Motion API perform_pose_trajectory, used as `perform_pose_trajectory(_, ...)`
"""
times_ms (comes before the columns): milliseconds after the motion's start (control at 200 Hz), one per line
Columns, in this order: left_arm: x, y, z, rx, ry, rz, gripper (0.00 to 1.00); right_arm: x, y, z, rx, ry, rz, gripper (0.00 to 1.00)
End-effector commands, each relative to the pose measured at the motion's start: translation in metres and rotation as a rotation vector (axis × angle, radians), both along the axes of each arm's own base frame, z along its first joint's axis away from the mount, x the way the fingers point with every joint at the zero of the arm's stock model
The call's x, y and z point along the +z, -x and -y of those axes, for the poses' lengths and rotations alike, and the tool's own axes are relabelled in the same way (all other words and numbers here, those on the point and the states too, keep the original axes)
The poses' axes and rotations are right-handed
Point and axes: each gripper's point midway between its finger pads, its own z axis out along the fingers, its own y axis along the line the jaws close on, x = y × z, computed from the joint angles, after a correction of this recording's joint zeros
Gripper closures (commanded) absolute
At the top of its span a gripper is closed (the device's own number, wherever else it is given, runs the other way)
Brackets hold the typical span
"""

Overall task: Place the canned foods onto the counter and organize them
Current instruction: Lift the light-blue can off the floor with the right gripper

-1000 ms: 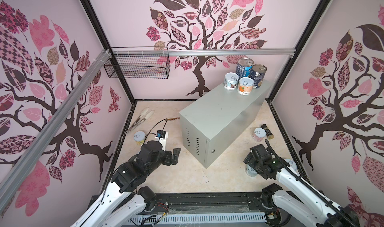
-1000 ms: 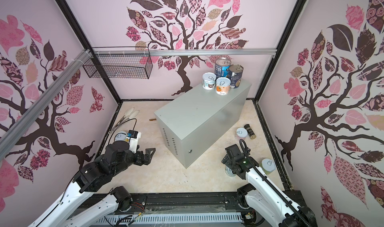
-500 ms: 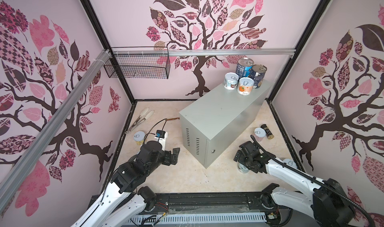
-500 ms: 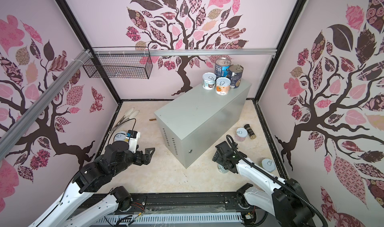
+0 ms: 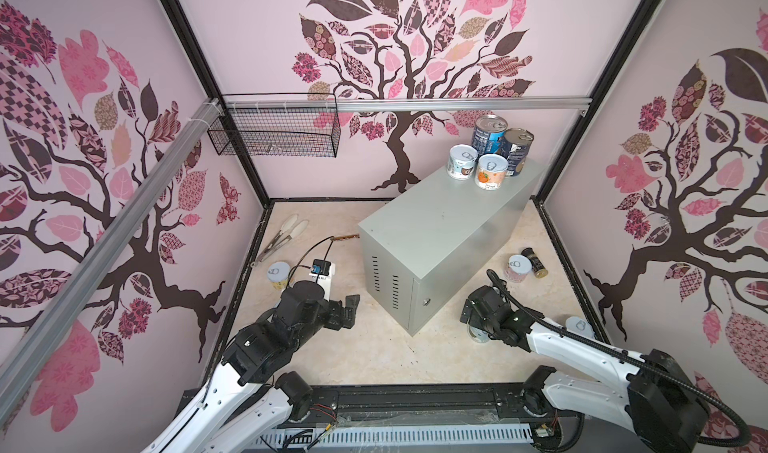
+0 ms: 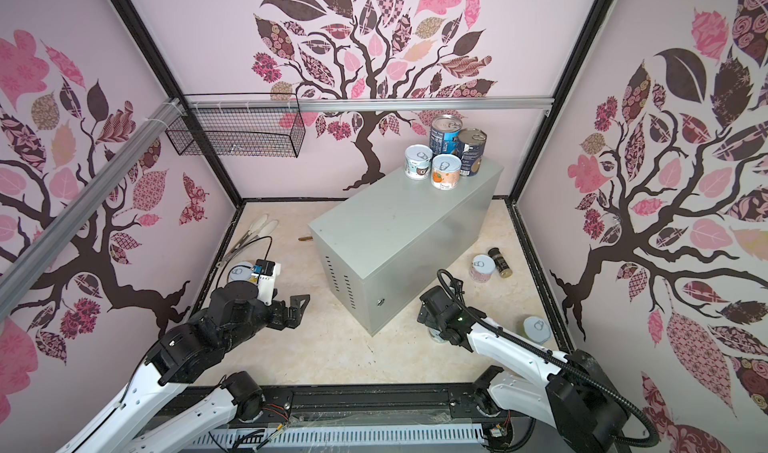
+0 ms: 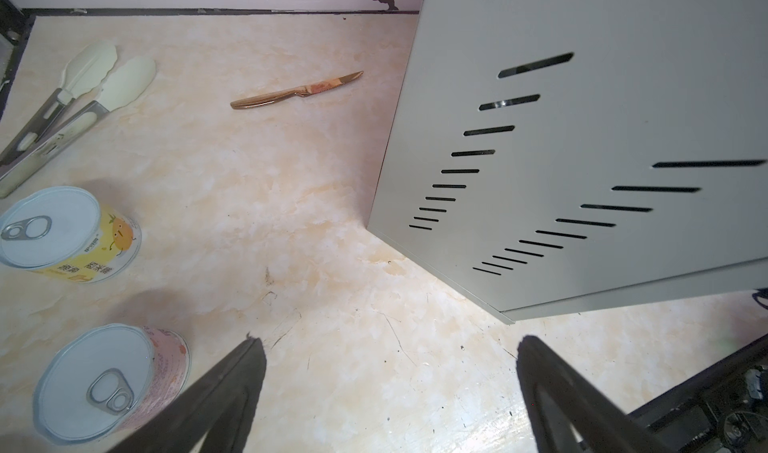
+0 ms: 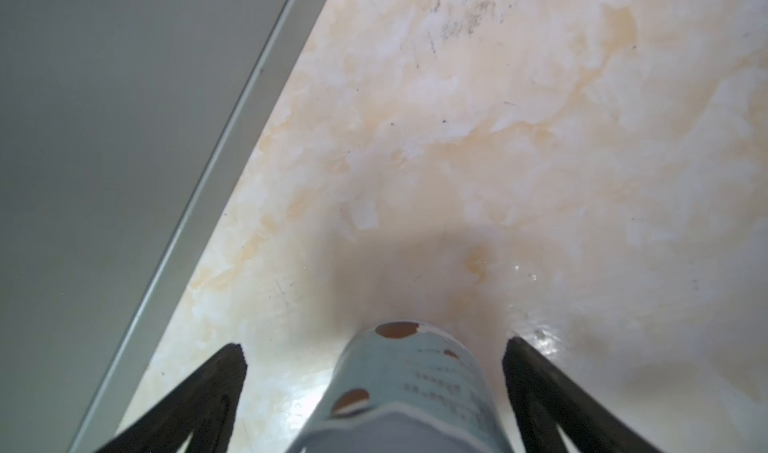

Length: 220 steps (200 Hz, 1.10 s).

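The counter (image 5: 436, 239) is a grey cabinet standing on the floor, seen in both top views (image 6: 395, 239). On its far end stand two tall dark cans (image 5: 488, 133) and two short ones (image 5: 491, 171). My right gripper (image 8: 375, 343) is open and straddles a pale blue can (image 8: 407, 388), with a gap showing on each side; in a top view that can (image 5: 478, 336) is mostly hidden under the gripper. My left gripper (image 7: 386, 347) hangs open and empty over bare floor. Beside it are a yellow can (image 7: 70, 235) and a pink can (image 7: 108, 382).
More cans stand on the floor at the right: a pink one (image 5: 518, 267) next to a dark spice jar (image 5: 534, 262), and a green one (image 5: 579, 326) by the right wall. Tongs (image 5: 282, 233) and a knife (image 7: 297, 91) lie at the back left. A wire basket (image 5: 274, 133) hangs on the wall.
My right gripper has shifted left, nearer the cabinet's front corner, staying open over the pale blue can. The left arm has barely moved.
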Motion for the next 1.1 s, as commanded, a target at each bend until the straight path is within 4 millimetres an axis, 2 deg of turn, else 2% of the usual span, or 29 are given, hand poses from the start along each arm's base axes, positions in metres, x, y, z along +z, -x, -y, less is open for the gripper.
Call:
perform_pose_trajectory(0,-0.008,-0.001,-0.002,0.009,-0.012,-0.010,0.02,0.010,0.000,0.002,0.019,0.083,0.098,0.00)
perform_pose_trajectory(185,-0.009,-0.002,-0.003,0.015,-0.014,-0.010,0.02,-0.001,0.007,0.001,0.023,0.083,0.109,0.00)
perform_pose_trajectory(470,-0.008,-0.002,-0.005,0.024,-0.017,-0.006,0.02,-0.005,0.014,0.002,0.052,0.070,0.168,0.00)
perform_pose_trajectory(595,-0.008,-0.002,-0.005,0.028,-0.016,-0.003,0.02,0.002,0.017,-0.009,0.095,0.080,0.231,0.00)
perform_pose_trajectory(805,-0.008,-0.002,-0.006,0.029,-0.018,-0.005,0.02,-0.008,0.018,-0.016,0.111,0.109,0.201,0.01)
perform_pose_trajectory(1095,-0.008,-0.002,-0.007,0.034,-0.019,-0.003,0.02,-0.009,0.018,-0.016,0.108,0.109,0.201,0.08)
